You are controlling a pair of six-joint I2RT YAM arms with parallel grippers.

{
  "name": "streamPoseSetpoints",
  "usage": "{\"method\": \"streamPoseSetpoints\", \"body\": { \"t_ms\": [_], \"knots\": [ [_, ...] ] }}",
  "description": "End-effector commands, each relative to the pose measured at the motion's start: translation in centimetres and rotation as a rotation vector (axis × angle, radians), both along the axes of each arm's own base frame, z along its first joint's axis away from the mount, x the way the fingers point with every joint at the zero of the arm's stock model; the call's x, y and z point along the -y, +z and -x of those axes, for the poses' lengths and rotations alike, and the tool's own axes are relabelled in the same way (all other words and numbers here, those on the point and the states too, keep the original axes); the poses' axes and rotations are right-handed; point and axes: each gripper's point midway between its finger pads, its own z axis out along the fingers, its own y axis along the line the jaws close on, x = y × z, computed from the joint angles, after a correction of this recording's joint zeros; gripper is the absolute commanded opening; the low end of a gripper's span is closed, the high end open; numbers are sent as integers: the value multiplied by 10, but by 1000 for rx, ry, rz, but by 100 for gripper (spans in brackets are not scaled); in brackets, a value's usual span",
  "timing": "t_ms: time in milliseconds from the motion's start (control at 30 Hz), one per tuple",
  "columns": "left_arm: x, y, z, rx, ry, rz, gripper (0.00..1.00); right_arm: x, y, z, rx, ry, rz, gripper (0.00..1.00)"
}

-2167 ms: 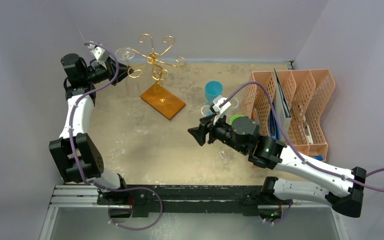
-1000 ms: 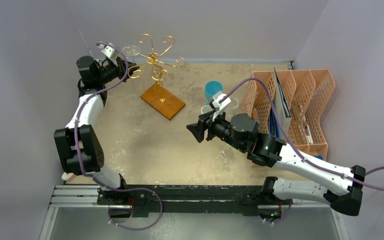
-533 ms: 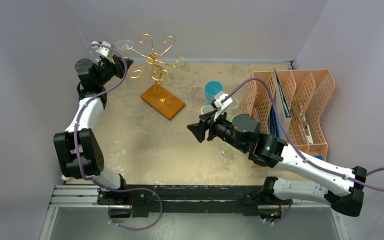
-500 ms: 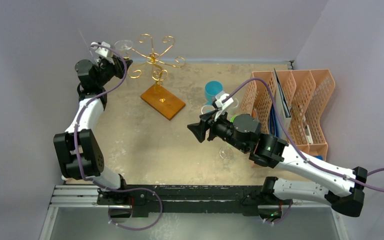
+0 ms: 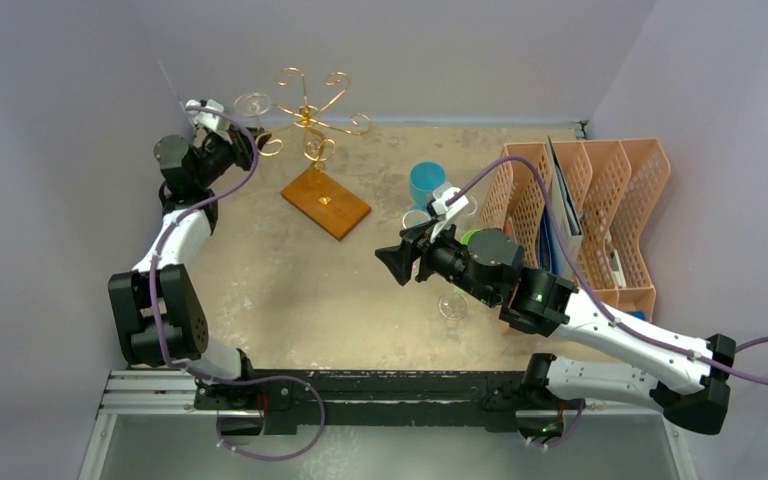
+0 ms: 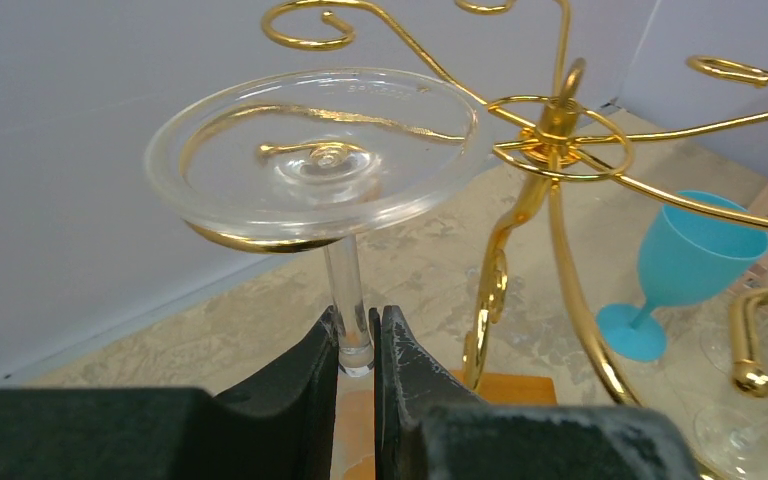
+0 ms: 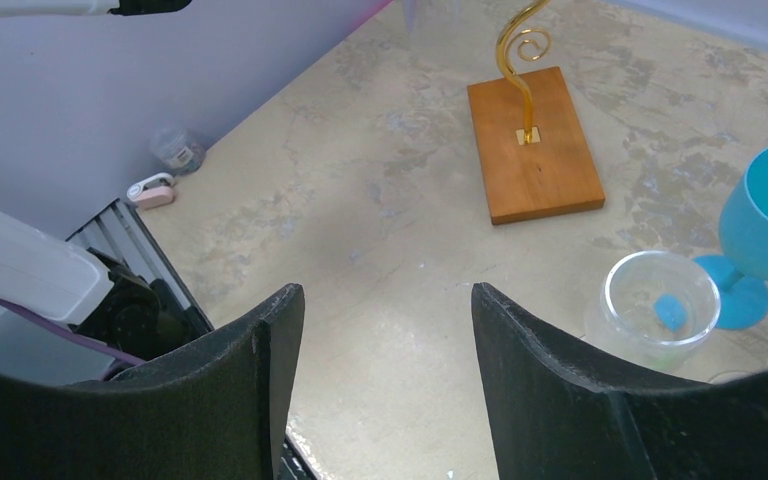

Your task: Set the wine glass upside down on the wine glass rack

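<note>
The gold wire wine glass rack (image 5: 307, 118) stands on its brown wooden base (image 5: 325, 201) at the back left. My left gripper (image 6: 356, 338) is shut on the stem of a clear wine glass (image 6: 315, 150), held upside down with its round foot on top. The foot (image 5: 252, 103) sits over a curled rack arm (image 6: 260, 240); the bowl is hidden below my fingers. My right gripper (image 7: 385, 350) is open and empty, hovering over the middle of the table (image 5: 397, 265).
A blue goblet (image 5: 426, 183) and clear glasses (image 7: 655, 308) stand right of the rack base. Another clear glass (image 5: 452, 305) is under the right arm. An orange mesh organizer (image 5: 600, 215) fills the right side. The walls are close behind the rack.
My left gripper has kept the upside-down glass by the rack's left arm and only shifted slightly. The right arm has barely moved.
</note>
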Motion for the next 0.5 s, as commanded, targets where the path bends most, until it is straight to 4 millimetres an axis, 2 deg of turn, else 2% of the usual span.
{"method": "streamPoseSetpoints", "body": {
  "t_ms": [0,67,133,267,433,467],
  "knots": [
    [14,39,21,142,-85,-23,0,0,8,2,5,5,-32,65],
    [15,36,19,127,-95,-20,0,0,9,4,6,15,-35,65],
    [15,34,17,110,-102,-16,5,0,10,3,7,14,-37,65],
    [16,26,16,44,-106,0,26,-1,10,3,4,14,-34,65],
    [16,29,23,-28,-100,8,40,-8,11,12,2,76,-64,65],
    [15,27,23,-31,-88,9,51,-9,12,14,3,89,-71,65]
  ]
}}
